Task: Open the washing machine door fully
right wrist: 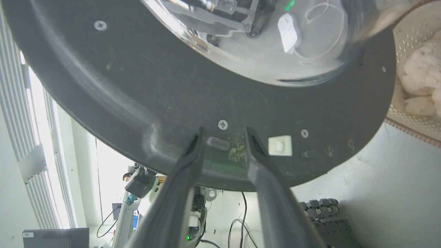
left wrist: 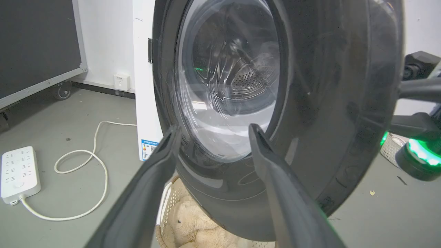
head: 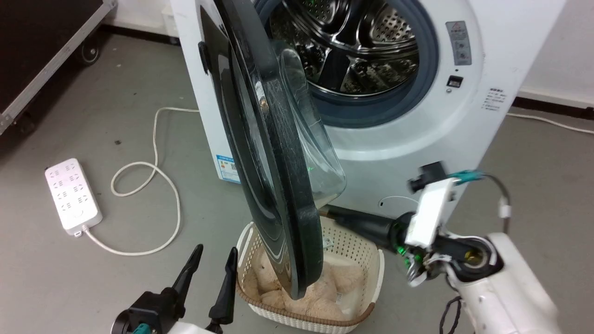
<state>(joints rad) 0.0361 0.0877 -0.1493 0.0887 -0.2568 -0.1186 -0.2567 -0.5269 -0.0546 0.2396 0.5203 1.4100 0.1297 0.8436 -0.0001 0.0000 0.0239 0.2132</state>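
Your right gripper (right wrist: 224, 131), fingers apart, touches the door (head: 283, 195) on its inner face. Your left gripper (head: 216, 253) is open, left of it.

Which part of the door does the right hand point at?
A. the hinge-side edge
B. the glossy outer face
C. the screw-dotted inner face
C: in the right wrist view the right hand points at the black inner face of the door, with a screw just above the gap between its tips.
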